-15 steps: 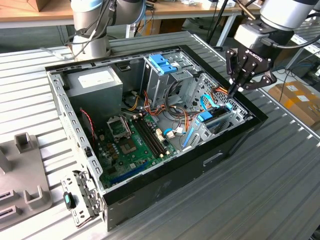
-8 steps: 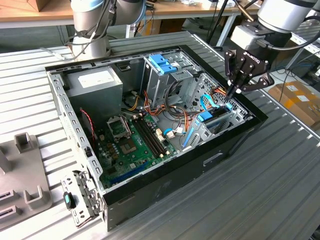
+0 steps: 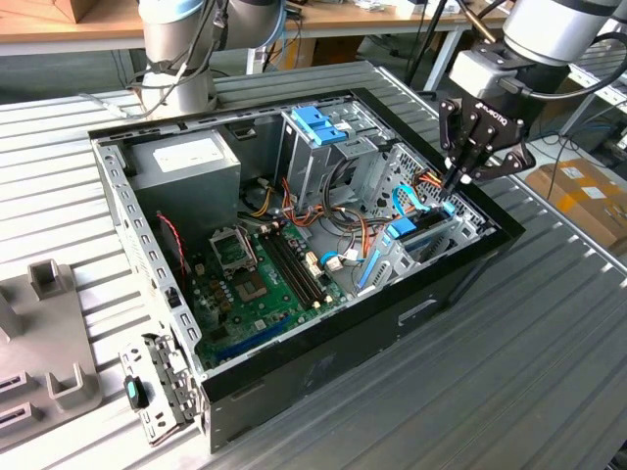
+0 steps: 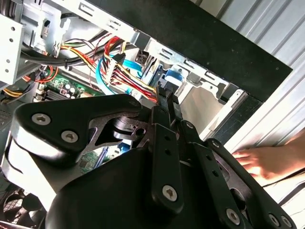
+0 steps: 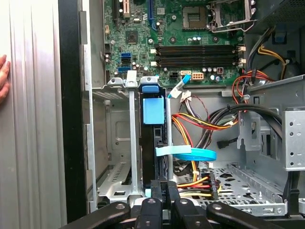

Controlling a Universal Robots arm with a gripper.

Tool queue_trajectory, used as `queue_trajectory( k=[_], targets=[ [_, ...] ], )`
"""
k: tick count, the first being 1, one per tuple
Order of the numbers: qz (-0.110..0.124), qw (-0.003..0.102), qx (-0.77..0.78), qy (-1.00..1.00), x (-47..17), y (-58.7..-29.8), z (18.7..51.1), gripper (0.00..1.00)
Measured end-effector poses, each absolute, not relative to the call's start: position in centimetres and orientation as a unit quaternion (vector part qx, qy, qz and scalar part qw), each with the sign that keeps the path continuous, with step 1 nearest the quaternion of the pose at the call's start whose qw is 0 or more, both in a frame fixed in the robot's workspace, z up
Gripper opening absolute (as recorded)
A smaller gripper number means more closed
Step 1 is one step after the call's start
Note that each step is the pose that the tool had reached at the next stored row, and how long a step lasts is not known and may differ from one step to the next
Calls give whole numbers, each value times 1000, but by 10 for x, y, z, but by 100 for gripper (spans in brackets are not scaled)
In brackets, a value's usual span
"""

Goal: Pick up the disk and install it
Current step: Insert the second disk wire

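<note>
Pincer (image 3: 460,178) hangs over the corner of the open computer case (image 3: 323,377) at the exterior view's right, fingers drawn together and pointing down, tips at the rear edge of the disk (image 3: 423,235). In both wrist views the two black fingers sit pressed side by side against that edge; whether they actually pinch anything between them I cannot tell, they read as closed. Disk stands on its edge, slid into a slot of the grey metal drive bay (image 5: 112,143) just inside the case's black side wall. In the first wrist view it shows as a thin dark slab (image 5: 148,143) seen edge-on, with a bright blue plastic tab on its upper face and a blue cap at the far end; blue rail pieces frame it, also visible in the exterior view. A flat light-blue cable (image 5: 188,153) loops just beside it, near a bundle of red, yellow and black wires (image 5: 190,126). Green motherboard (image 3: 255,284) lies flat on the case floor; an upright grey cage with blue top (image 3: 318,132) stands further in. Case rests on a ribbed metal surface (image 3: 549,323). A person's hand (image 4: 267,160) lies on that surface just outside the case wall.
</note>
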State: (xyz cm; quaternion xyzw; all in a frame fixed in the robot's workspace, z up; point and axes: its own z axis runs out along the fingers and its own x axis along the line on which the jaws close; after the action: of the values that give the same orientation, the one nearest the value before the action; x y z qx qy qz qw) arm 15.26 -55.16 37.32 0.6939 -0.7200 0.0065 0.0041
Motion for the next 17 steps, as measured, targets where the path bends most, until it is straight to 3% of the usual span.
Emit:
queue_trajectory(
  k=[17],
  targets=[
    [6, 4, 694, -720, 139, -551, 367, 16]
  ],
)
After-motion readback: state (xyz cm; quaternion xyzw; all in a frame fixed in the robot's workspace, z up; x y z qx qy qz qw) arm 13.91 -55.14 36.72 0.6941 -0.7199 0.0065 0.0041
